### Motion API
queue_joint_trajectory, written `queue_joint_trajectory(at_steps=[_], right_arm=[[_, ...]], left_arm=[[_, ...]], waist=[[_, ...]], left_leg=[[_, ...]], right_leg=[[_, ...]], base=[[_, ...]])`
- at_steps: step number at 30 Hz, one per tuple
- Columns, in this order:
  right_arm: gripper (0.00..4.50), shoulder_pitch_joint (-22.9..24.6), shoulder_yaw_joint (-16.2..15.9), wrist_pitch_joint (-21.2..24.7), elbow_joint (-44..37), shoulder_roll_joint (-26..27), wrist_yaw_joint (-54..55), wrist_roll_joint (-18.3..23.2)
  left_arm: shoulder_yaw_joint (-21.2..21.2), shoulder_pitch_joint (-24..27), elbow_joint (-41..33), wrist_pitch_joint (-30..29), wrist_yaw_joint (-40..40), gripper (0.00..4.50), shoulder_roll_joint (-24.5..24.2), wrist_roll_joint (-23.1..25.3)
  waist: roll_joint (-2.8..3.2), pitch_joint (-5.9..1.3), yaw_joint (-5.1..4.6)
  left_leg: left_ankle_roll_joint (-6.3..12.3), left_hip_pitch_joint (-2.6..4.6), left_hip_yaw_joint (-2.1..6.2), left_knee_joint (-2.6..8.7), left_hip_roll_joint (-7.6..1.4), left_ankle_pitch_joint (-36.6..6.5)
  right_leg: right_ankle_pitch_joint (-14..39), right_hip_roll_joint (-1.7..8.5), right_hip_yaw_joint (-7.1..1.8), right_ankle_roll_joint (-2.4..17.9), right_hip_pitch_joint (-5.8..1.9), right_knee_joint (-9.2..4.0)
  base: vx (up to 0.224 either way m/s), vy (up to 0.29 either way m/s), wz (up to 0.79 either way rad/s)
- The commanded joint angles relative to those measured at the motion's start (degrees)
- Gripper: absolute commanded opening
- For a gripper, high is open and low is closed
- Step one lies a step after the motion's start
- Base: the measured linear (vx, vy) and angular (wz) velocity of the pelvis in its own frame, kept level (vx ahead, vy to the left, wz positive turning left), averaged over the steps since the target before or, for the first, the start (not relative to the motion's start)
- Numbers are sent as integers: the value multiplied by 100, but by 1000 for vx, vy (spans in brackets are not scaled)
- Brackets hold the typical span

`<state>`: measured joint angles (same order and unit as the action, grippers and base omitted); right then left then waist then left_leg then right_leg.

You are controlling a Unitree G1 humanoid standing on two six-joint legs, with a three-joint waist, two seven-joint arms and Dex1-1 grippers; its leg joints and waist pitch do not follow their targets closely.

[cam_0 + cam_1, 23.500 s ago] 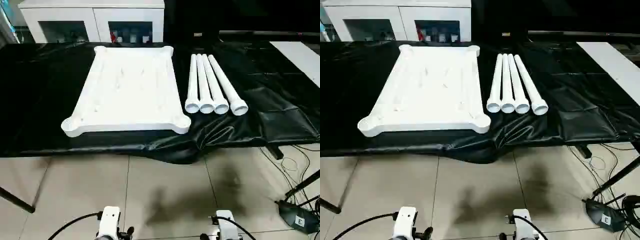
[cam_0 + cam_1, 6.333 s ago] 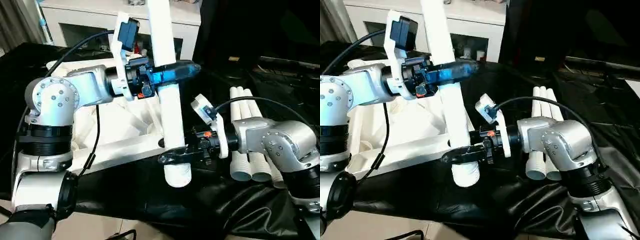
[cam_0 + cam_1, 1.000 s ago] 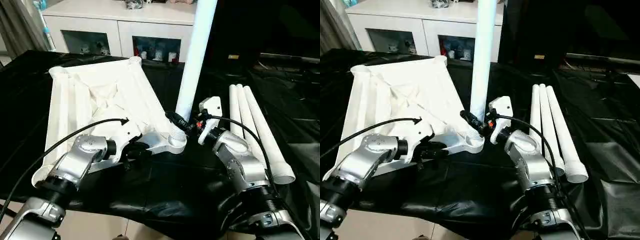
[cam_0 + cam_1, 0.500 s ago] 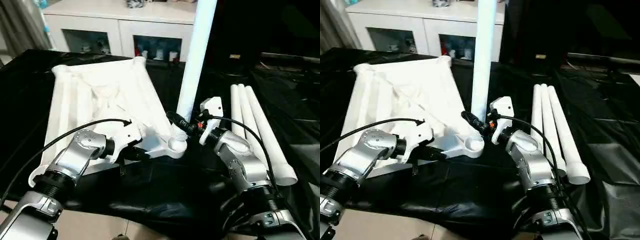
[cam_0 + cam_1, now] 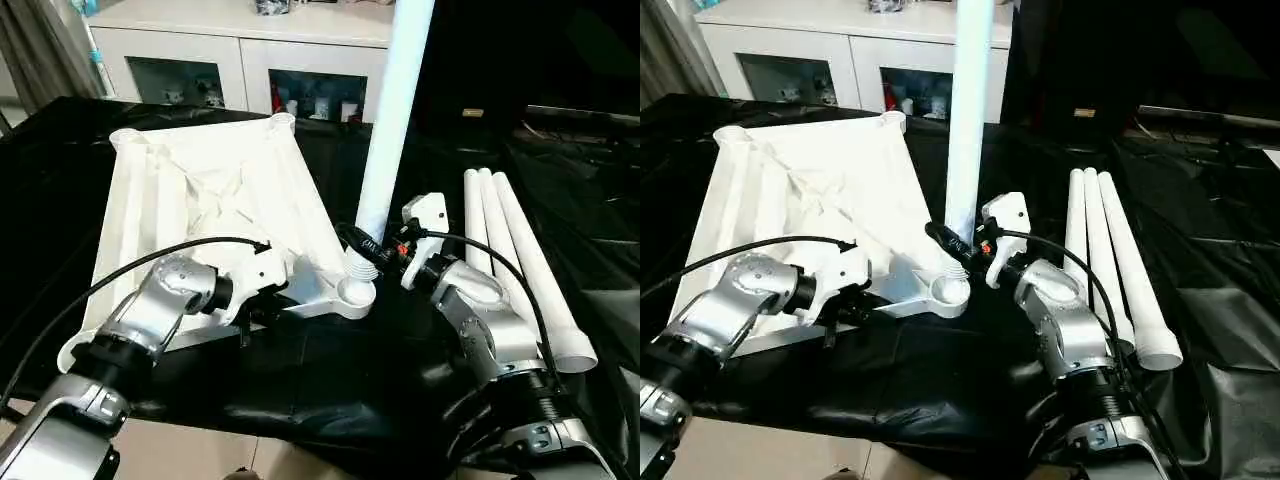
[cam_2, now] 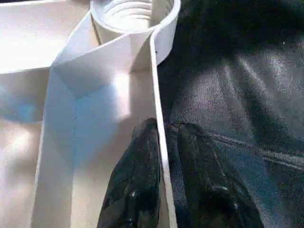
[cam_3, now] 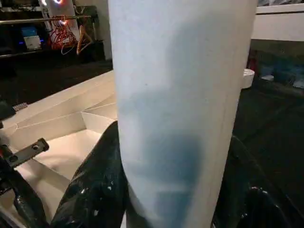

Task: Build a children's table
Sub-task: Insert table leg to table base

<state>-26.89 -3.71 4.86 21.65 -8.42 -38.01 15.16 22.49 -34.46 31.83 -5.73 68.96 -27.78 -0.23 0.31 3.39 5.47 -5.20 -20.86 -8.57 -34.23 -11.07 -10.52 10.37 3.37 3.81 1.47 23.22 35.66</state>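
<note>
Tabletop point(image 5: 215, 215) lies underside-up on the black cloth point(image 5: 330, 390), long axis running away. One leg point(image 5: 392, 120) stands upright over the near corner socket point(image 5: 352, 293), its top cut off. In the left wrist view, the left gripper point(image 6: 161, 137) pinches the rim point(image 6: 156, 85). In the right wrist view, the right gripper point(image 7: 171, 156) clasps the leg, hiding its foot.

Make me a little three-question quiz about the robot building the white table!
1. How many legs lie loose on the black cloth?
2. True or false: the right gripper holds the upright leg near its bottom end.
3. What does the left gripper pinch? A) a cable B) the tabletop rim C) a loose leg

Key: 1. Three. 2. True; the leg's threaded end stands at the near corner socket. 3. B; its jaws sit either side of the thin rim.
</note>
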Motion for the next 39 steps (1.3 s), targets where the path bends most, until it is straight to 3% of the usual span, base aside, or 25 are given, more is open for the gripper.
queue_joint_trajectory(at_steps=[1,4,14,22,23,29,37,39], right_arm=[[188,-111,62,38,-66,-32,-34,3],[188,-94,56,51,-93,-40,-30,6],[188,-57,42,69,-134,-40,-20,1],[188,-59,35,121,-138,-5,-70,66],[188,-21,54,345,-206,33,-241,282],[187,112,-99,972,-435,-100,-843,638],[187,107,-397,1277,-459,-355,-1342,538],[187,99,-416,1292,-466,-384,-1359,508]], left_arm=[[66,-125,100,90,81,86,21,78],[50,-204,216,178,92,86,25,143],[60,-325,518,331,184,6,5,256],[64,-297,534,367,227,6,-22,302],[25,-202,363,285,207,2,-2,245],[34,69,-27,-2,157,0,96,180],[34,122,-49,-173,-1,0,208,232],[25,116,-40,-197,-15,0,213,251]], waist=[[96,-412,3],[100,-411,-10],[108,-400,-4],[113,-405,25],[92,-407,26],[93,-399,36],[50,-383,80],[65,-378,87]], left_leg=[[-38,29,1,431,-157,-1165],[-41,35,0,431,-162,-1193],[-53,60,1,438,-171,-1336],[-81,59,11,453,-180,-1338],[-63,60,7,451,-179,-1318],[5,58,5,455,-202,-1312],[-1,54,-3,459,-190,-1327],[2,65,-1,463,-194,-1362]], right_leg=[[1035,449,-297,1102,-351,-423],[1020,447,-299,1130,-345,-426],[1223,451,-303,1128,-326,-450],[1046,454,-303,1168,-337,-422],[982,453,-304,1191,-339,-417],[1002,461,-306,1225,-344,-422],[1405,472,-303,1061,-328,-471],[1514,475,-306,1032,-318,-483]], base=[[0,0,0],[0,0,0],[0,0,0],[0,0,0],[0,0,0],[0,0,0],[0,0,0],[0,0,0]])
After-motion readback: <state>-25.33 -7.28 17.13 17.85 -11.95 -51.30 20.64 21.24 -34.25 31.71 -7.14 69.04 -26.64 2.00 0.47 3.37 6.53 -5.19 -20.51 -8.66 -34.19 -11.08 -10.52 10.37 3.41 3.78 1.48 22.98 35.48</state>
